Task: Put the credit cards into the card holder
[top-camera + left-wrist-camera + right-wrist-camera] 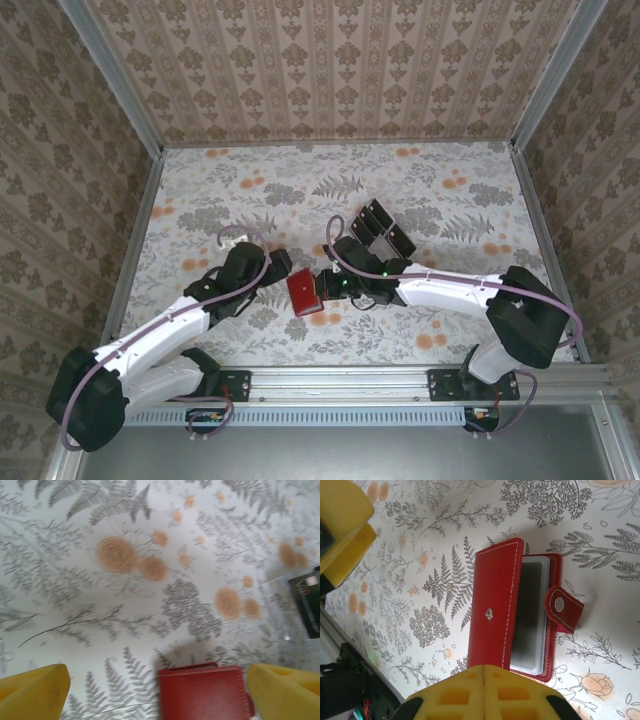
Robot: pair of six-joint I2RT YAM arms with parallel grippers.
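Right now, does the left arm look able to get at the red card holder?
Probably yes. The card holder lies between the open fingers of the left gripper, close to one of them, with nothing in the way.

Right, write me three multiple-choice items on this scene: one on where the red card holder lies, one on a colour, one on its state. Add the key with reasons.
1. Where does the card holder lie?
A. between the left gripper and the right gripper
B. in the far left corner
C. at the far right edge

2. What colour are the gripper fingers?
A. blue
B. yellow
C. green

3. How is its snap tab?
A. fastened
B. torn off
C. undone, with the cover ajar

Key: 1 A, the top view shows a gripper on either side of it. 2 B, both wrist views show yellow fingers. 3 C, the right wrist view shows the tab free and the inside exposed.
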